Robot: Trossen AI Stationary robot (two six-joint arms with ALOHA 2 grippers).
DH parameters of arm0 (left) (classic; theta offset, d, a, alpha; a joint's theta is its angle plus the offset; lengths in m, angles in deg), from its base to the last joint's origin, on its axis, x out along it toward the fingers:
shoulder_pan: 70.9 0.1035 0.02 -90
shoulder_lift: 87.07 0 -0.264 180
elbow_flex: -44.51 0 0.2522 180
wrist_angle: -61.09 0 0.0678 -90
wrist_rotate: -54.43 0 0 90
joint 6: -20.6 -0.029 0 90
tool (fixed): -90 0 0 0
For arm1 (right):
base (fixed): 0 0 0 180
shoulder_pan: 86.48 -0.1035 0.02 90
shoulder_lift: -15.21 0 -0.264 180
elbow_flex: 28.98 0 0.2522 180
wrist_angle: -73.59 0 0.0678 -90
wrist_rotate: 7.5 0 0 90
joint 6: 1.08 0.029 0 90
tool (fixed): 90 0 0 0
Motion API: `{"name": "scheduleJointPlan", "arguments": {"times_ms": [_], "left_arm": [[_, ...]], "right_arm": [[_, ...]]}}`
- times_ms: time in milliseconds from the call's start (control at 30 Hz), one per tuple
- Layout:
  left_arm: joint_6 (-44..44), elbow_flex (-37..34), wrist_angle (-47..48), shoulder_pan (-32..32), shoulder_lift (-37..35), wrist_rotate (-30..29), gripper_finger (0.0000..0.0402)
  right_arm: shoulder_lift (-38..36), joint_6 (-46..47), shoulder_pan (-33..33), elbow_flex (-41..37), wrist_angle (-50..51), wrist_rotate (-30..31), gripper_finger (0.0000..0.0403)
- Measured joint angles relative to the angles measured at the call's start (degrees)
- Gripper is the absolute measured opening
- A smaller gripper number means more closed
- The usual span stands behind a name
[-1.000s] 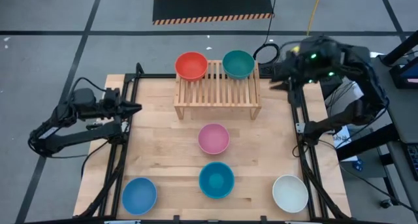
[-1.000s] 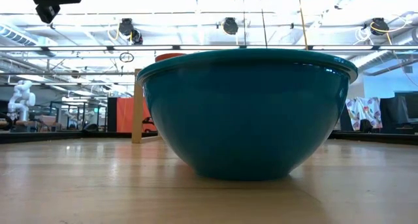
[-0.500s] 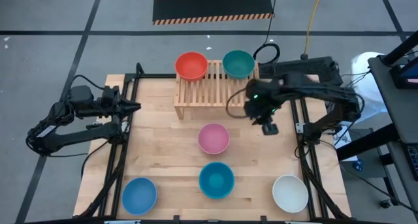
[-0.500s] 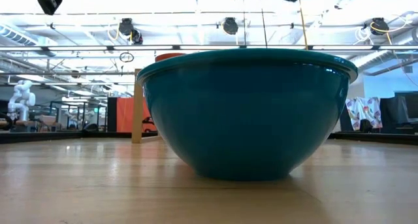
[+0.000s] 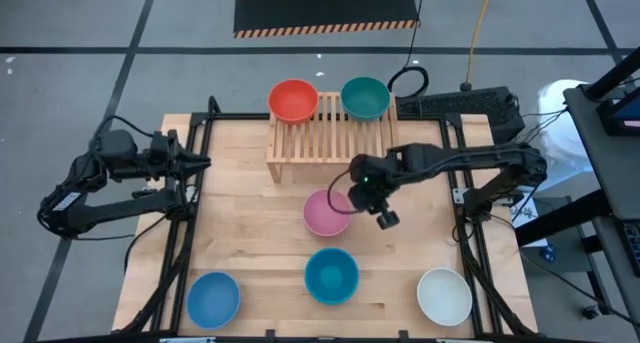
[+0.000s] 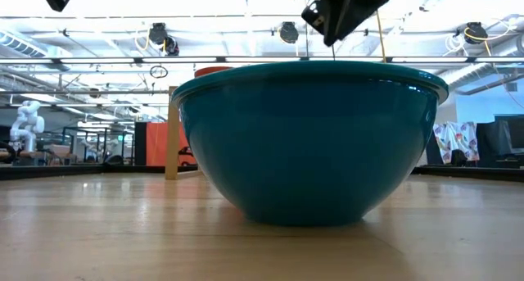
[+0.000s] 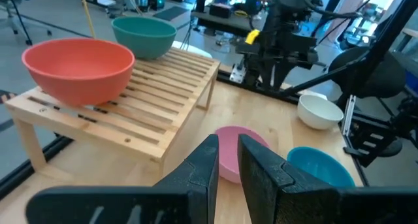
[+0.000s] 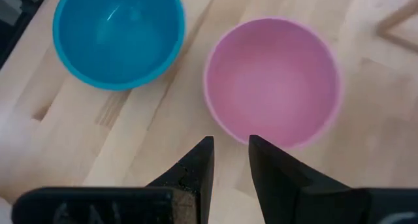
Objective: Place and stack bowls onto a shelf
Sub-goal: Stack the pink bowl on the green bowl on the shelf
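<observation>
The red bowl (image 5: pixel 293 100) and the dark green bowl (image 5: pixel 365 97) stand on the far slats of the shelf (image 5: pixel 332 135). The pink bowl (image 5: pixel 327 212), teal bowl (image 5: pixel 331 275), light blue bowl (image 5: pixel 213 298) and white bowl (image 5: pixel 444 295) stand upright on the tabletop. My right gripper (image 5: pixel 356 193) hangs above the pink bowl's right rim, pointing down, narrowly open and empty. In the right wrist view its fingertips (image 8: pixel 208 149) stand just short of the pink bowl's rim (image 8: pixel 261 142). My left gripper (image 5: pixel 203 164) waits slightly open at the table's left edge.
The teal bowl (image 6: pixel 307 142) fills the low view, with my right gripper (image 6: pixel 344 11) high above it. Black frame rails (image 5: pixel 190 213) run along the table's left and right sides. Bare wood lies between the shelf and the pink bowl.
My right gripper has swung from beyond the shelf's far right corner toward the table's middle and come down over the pink bowl's right side, tipping to point down. No bowl has moved.
</observation>
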Motion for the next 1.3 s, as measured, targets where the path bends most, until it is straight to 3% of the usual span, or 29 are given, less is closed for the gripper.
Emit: {"name": "scheduleJointPlan", "arguments": {"times_ms": [167, 400, 633, 833, 1300], "left_arm": [[-0.02, 0.0, 1.12, 0.0, 0.02, -0.02, 0.0062], [0.01, 0.0, 1.12, 0.0, 0.01, -0.02, 0.0062], [0.36, 0.0, 1.11, 0.0, 0.0, -0.02, 0.0062], [0.8, 0.0, 1.11, 0.0, 0.01, -0.04, 0.0062], [3.66, 0.0, 1.08, 0.0, 0.02, -0.09, 0.0062]], "right_arm": [[-0.06, -3.38, -2.03, -5.1, -5.31, 0.34, 0.0089], [-0.04, -7.82, -3.91, -13.64, -16.41, 7.37, 0.0089], [-0.04, -11.12, -4.23, -20.02, -24.71, 7.54, 0.0089], [0.32, -14.86, -4.2, -22.97, -31.58, 7.23, 0.0089], [8.68, -21.37, -4.16, -23.75, -38.41, 5.75, 0.0089]]}}
